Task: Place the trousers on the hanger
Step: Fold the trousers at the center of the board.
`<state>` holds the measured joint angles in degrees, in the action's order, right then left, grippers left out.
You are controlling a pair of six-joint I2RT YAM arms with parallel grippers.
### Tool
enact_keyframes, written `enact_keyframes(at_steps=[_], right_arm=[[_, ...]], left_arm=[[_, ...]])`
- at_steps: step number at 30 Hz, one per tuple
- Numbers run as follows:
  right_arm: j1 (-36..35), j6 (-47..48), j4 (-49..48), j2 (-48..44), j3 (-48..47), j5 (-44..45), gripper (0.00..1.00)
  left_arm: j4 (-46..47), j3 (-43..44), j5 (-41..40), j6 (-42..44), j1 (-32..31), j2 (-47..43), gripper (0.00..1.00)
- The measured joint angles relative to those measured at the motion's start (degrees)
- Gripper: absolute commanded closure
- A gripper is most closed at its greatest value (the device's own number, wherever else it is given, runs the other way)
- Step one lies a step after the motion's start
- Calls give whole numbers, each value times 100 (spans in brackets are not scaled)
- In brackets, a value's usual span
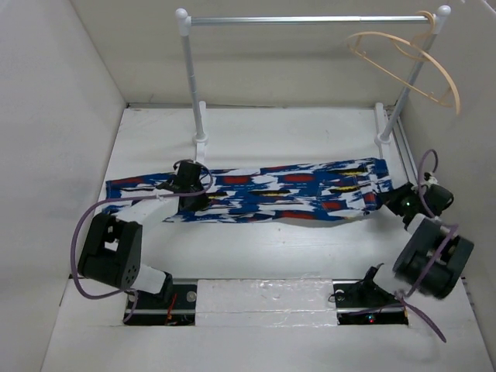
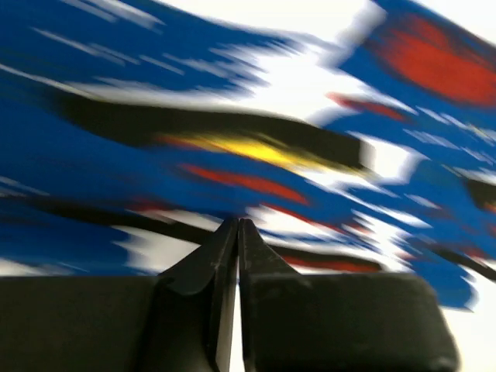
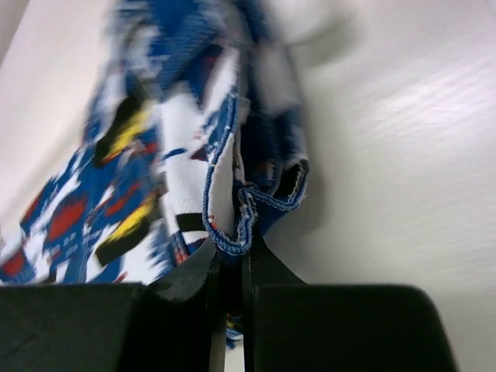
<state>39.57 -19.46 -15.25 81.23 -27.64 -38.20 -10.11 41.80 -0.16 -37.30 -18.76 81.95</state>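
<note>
The trousers (image 1: 279, 190), in a blue, white and red print, lie stretched left to right across the white table. My right gripper (image 1: 385, 200) is shut on their hemmed right end; the right wrist view shows the blue stitched edge (image 3: 240, 225) pinched between its jaws (image 3: 232, 248). My left gripper (image 1: 194, 201) is shut, with its tips (image 2: 237, 223) against the fabric (image 2: 232, 101) left of the middle. No cloth shows between them. The light-tan hanger (image 1: 403, 77) hangs from the right end of the rail, far above the trousers.
A silver rail (image 1: 310, 19) on two white posts (image 1: 190, 85) stands at the back, just behind the trousers. White walls enclose the table on the left, back and right. The arm bases (image 1: 163, 298) sit at the near edge.
</note>
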Motion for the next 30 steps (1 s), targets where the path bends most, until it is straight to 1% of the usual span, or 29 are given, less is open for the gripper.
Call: enact_keyframes(at_steps=[3, 6, 7, 9, 12, 15, 18, 21, 25, 30], right_arm=[[-1097, 63, 581, -1611, 197, 269, 100], [-2131, 37, 1340, -3200, 98, 706, 100], [-2350, 55, 1635, -3547, -39, 883, 100], [-2601, 181, 2323, -3899, -553, 1200, 100], [-2686, 494, 3226, -3722, -1746, 1506, 100], [-2719, 796, 3751, -3364, -2780, 1690, 100], [-2747, 1110, 4216, -3150, -3558, 1893, 100], [-2765, 1425, 4671, -2914, -4197, 2020, 100], [-2765, 1775, 4951, -2542, -4769, 2037, 100], [-2765, 1982, 5239, -2415, -4850, 2020, 100]], left_arm=[[-157, 46, -20, 57, -195, -323, 100], [-177, 197, -4, 125, -385, -579, 100], [-166, 245, 15, 140, -417, -608, 100], [-83, 317, 94, 166, -448, -595, 100], [46, 332, 247, 179, -472, -457, 100], [146, 334, 341, 149, -614, -216, 100], [192, 380, 470, 13, -1027, -7, 100], [297, 625, 564, -208, -1661, 212, 100], [603, 1257, 629, -435, -2391, 619, 100], [835, 2063, 664, -638, -3093, 1412, 100]])
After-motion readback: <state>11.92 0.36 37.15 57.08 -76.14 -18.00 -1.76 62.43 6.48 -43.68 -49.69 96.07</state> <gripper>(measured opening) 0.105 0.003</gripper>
